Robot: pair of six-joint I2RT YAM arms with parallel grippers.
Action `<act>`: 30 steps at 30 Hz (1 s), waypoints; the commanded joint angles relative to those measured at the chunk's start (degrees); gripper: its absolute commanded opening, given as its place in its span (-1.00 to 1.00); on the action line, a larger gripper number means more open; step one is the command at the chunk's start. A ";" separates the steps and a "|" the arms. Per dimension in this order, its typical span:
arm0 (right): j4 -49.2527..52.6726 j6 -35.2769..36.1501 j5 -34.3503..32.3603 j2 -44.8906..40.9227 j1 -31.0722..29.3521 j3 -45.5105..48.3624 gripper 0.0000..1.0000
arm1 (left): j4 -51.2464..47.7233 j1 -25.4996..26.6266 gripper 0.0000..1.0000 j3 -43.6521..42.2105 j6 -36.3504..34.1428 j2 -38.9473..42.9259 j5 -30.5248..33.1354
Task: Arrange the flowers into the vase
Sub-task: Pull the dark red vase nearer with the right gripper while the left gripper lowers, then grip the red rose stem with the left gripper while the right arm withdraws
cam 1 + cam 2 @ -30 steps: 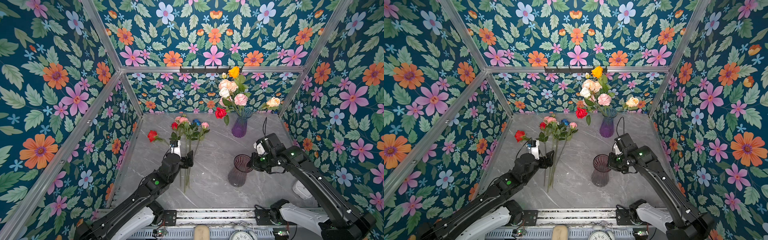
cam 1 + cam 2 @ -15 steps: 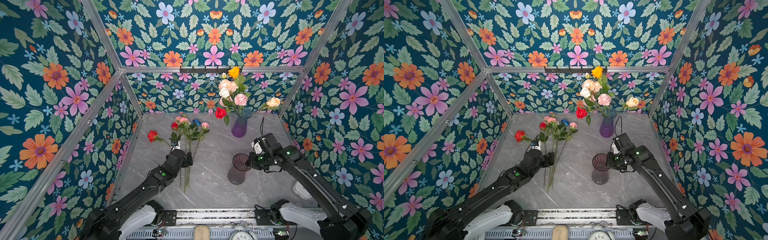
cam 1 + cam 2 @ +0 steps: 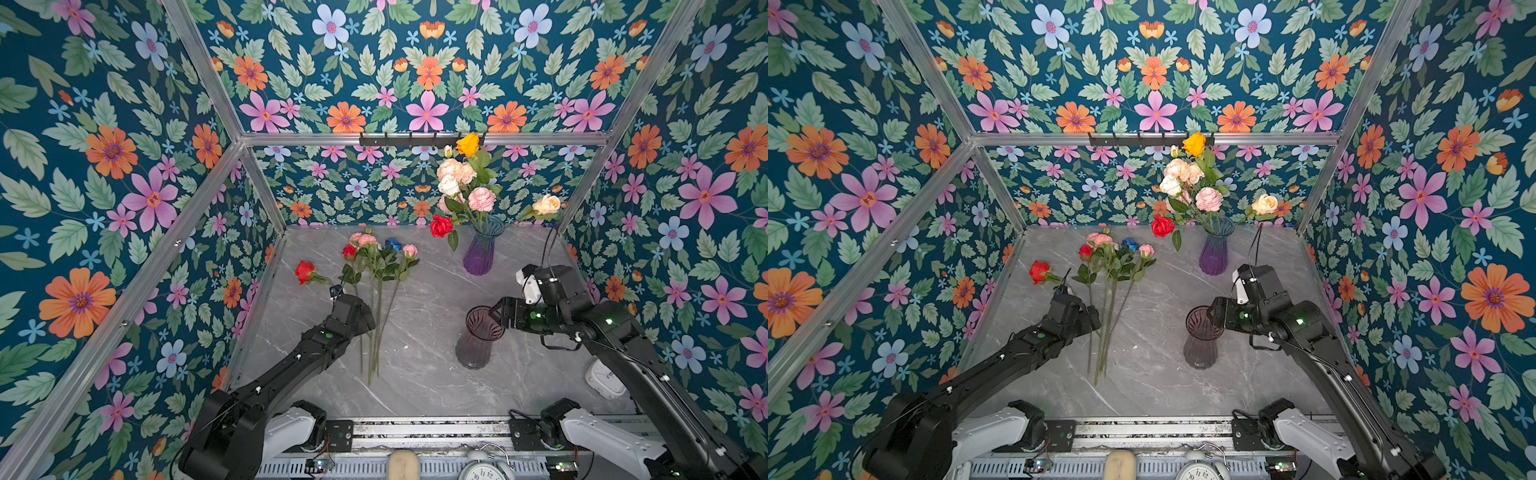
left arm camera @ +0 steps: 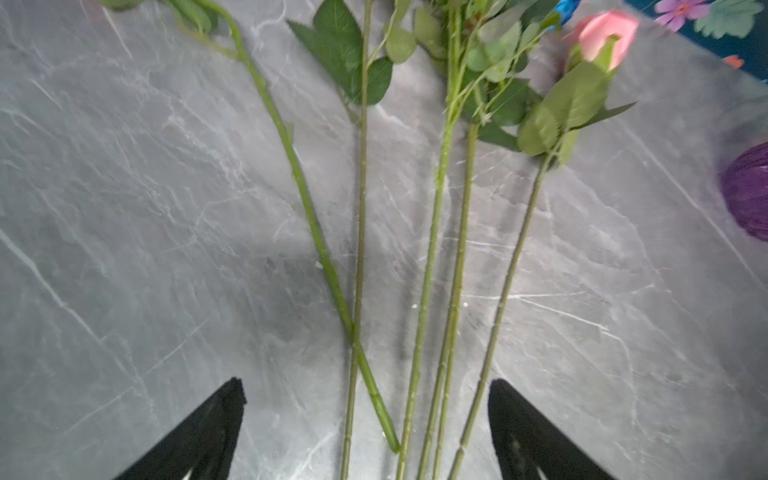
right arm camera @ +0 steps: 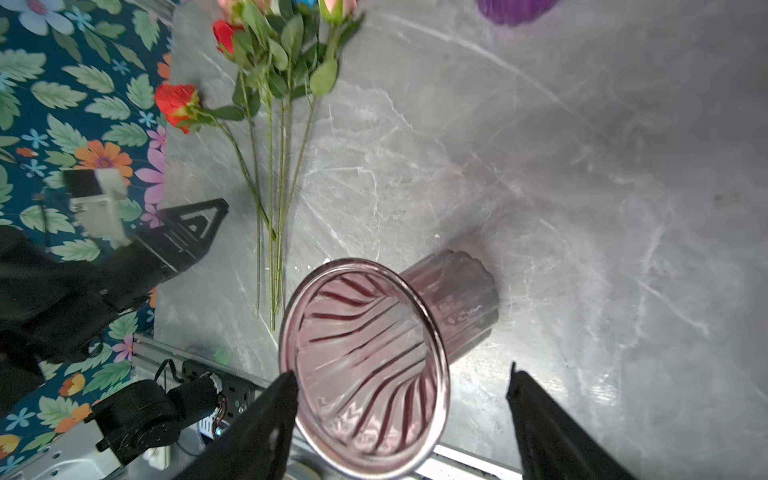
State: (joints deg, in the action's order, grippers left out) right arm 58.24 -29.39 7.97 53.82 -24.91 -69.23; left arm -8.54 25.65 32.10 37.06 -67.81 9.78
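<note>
**Blind spots around the flowers (image 4: 440, 208), as I see them from the remote desk**

From the left wrist camera I lose the stems' cut ends off the frame edge, between the fingers of the left gripper (image 4: 365, 384). Most blooms are cropped there and the pink bud (image 4: 606, 33) is smeared. In both top views that gripper sits hidden under its own arm (image 3: 332, 332), which also covers part of the stem of the red rose (image 3: 304, 272). The purple vase (image 5: 515, 10) is sliced by the edge in both wrist views. A clock (image 3: 484, 471) is cropped at the bottom edge.

Lab booth: aluminium frame (image 3: 291, 138), wallpaper panels (image 3: 104, 166)
</note>
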 commanded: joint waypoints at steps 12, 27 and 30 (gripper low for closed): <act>-0.04 4.01 -9.97 -14.45 -0.10 2.48 0.62 | -3.12 -4.02 0.02 23.27 -11.73 -26.73 2.33; 1.14 4.31 -14.39 -23.56 -0.06 6.66 0.67 | -7.41 -5.61 -0.28 36.46 -12.65 -43.02 7.53; 1.52 4.68 -14.99 -24.28 -0.08 6.52 0.68 | -7.38 -6.20 -0.28 36.22 -11.65 -44.74 6.48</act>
State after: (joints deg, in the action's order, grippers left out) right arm 59.44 -25.96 -5.19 30.00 -24.95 -62.43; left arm -14.44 19.86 68.38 25.17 -111.55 16.38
